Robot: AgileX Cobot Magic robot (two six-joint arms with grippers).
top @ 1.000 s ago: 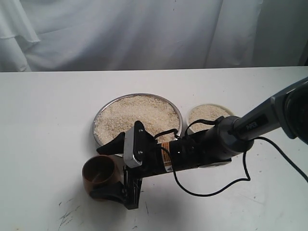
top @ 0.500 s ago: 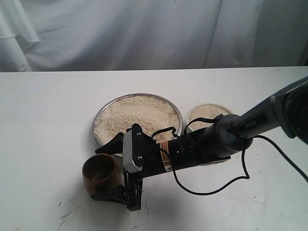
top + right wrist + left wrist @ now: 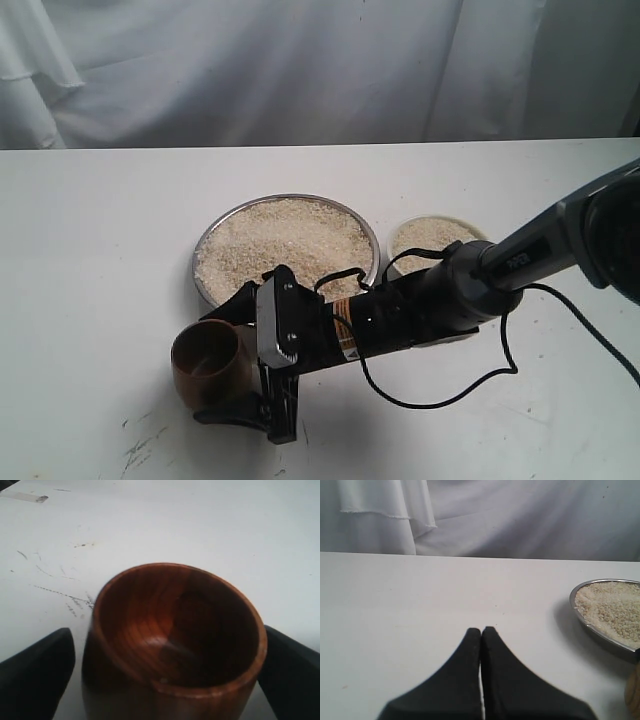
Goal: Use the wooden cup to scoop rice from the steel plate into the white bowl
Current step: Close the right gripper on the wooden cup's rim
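Observation:
The wooden cup (image 3: 205,362) (image 3: 175,640) stands upright on the white table, in front of the steel plate (image 3: 197,262), with almost nothing inside. My right gripper (image 3: 216,362) (image 3: 167,630) is open, one finger on each side of the cup; on one side a strip of table shows between finger and cup. Rice (image 3: 280,240) fills the plate. The white bowl (image 3: 430,217), partly behind my right arm, also holds rice. My left gripper (image 3: 481,629) is shut on nothing above bare table, left of the plate (image 3: 600,630); it does not show in the exterior view.
A black cable (image 3: 440,395) loops from my right arm onto the table in front. White cloth (image 3: 300,70) hangs behind the table's far edge. Dark scuff marks (image 3: 140,445) lie on the table near the front left.
My right gripper has shifted slightly toward the table's front around the cup, still open. The cup, plate and bowl have not moved.

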